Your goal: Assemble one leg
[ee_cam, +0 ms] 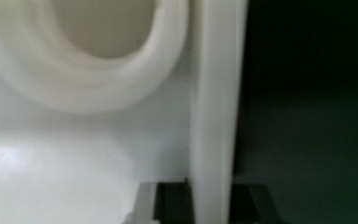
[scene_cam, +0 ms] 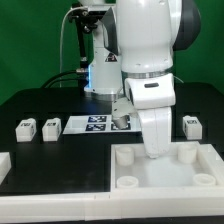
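Note:
Three legs show in the exterior view: two at its left (scene_cam: 25, 127) (scene_cam: 50, 126) and one at its right (scene_cam: 193, 124), each a small white post with a marker tag. A small grey piece (scene_cam: 122, 121) stands half hidden behind the arm. My gripper (scene_cam: 155, 150) is down at the back rim of the large white tray-like part (scene_cam: 125, 185). In the wrist view the dark fingers (ee_cam: 167, 205) stand on either side of the tray's thin upright wall (ee_cam: 206, 100), closed against it. A round socket (ee_cam: 96, 40) lies beside the wall.
The marker board (scene_cam: 92, 124) lies flat behind the tray. The robot base and cables (scene_cam: 95, 60) stand at the back. A white block (scene_cam: 4, 162) sits at the exterior view's left edge. The table is black (scene_cam: 40, 160).

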{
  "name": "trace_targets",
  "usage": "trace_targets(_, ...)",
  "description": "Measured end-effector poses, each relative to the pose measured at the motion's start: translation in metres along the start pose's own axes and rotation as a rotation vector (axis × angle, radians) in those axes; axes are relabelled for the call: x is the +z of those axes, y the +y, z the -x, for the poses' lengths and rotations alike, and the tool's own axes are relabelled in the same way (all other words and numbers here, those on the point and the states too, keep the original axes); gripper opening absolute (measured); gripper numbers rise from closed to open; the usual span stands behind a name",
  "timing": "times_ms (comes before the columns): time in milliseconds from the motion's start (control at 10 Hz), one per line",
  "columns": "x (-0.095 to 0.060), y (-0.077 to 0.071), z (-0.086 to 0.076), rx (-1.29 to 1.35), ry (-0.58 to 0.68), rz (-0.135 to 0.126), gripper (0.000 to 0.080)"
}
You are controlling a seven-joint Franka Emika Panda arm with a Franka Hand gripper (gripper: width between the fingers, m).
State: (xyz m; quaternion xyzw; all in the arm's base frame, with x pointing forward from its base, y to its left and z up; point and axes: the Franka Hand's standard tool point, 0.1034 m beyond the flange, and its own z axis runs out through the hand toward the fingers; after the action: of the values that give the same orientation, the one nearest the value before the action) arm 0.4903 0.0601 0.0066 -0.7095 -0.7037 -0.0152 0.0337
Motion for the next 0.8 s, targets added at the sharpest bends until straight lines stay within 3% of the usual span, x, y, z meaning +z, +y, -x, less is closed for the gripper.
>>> trace_targets(100,0.0003,-0.0002,0.0003,0.001,0.000,-0.001,0.0116)
trace_targets(200,0.0003,-0.0002,0.0006,0.001,0.000,-0.001,0.0278)
trace_targets(300,0.0004,-0.0002,0.0007,0.001,0.000,-0.001,0.0278)
trace_targets(400,0.0004,-0.0002,0.0009,0.002,0.000,-0.001,0.0462)
trace_targets(500,0.0005,-0.0002,0.0010,0.002,0.000,-0.001,0.0581)
trace_targets(800,0.0005,-0.0002,0.0017,0.003,0.000,-0.001,0.0645)
